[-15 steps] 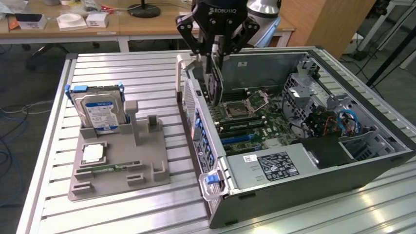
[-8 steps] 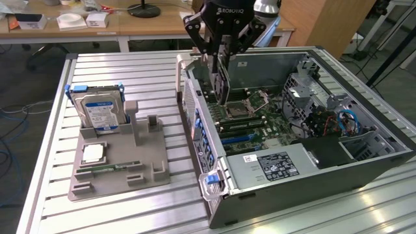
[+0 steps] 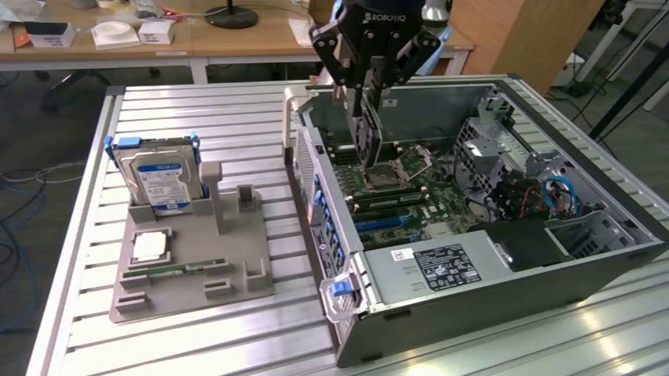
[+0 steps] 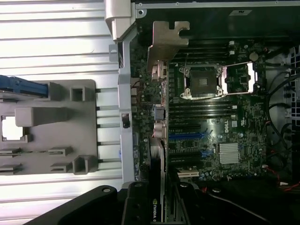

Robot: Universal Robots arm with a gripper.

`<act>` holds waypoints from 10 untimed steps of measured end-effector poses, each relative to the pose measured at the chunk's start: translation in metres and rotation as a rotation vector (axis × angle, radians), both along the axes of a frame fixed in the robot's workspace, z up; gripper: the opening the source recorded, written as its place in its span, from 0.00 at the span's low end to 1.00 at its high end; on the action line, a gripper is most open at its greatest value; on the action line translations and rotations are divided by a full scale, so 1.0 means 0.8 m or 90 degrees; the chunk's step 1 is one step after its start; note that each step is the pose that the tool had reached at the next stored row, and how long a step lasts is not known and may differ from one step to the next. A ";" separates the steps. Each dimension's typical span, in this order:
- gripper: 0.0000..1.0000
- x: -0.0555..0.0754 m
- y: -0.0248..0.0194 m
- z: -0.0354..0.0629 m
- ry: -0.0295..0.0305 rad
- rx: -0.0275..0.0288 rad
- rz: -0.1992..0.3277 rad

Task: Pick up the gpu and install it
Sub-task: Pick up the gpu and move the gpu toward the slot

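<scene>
Bright here: glare streaks my bench (image 3: 209,345) slats (nearly white in the wrist view), the case (image 3: 544,286) interior sits dim, my tool (image 4: 158,204) a black silhouette.

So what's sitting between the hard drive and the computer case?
In the exterior view: the grey holder's two upright posts, then a strip of bare table slats.

The gripper (image 3: 370,106) carries the brand name ROBOTIQ in white letters on its black housing. The gpu (image 4: 157,140) bears the word NVIDIA in white letters beside a small logo, at the end held nearest the wrist camera. The blue-white label on the hard drive (image 3: 159,182) and the black label on the power supply (image 3: 418,276) carry print too small to read.
</scene>
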State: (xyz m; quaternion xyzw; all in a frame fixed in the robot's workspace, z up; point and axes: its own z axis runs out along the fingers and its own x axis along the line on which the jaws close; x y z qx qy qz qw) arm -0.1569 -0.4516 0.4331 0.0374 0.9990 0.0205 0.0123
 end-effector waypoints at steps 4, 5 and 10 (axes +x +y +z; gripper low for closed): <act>0.26 0.012 0.0000 0.000 0.0000 0.0000 0.001; 0.26 0.015 0.0000 0.000 0.0000 0.0000 0.001; 0.26 0.031 0.0000 0.000 0.0000 0.0000 0.002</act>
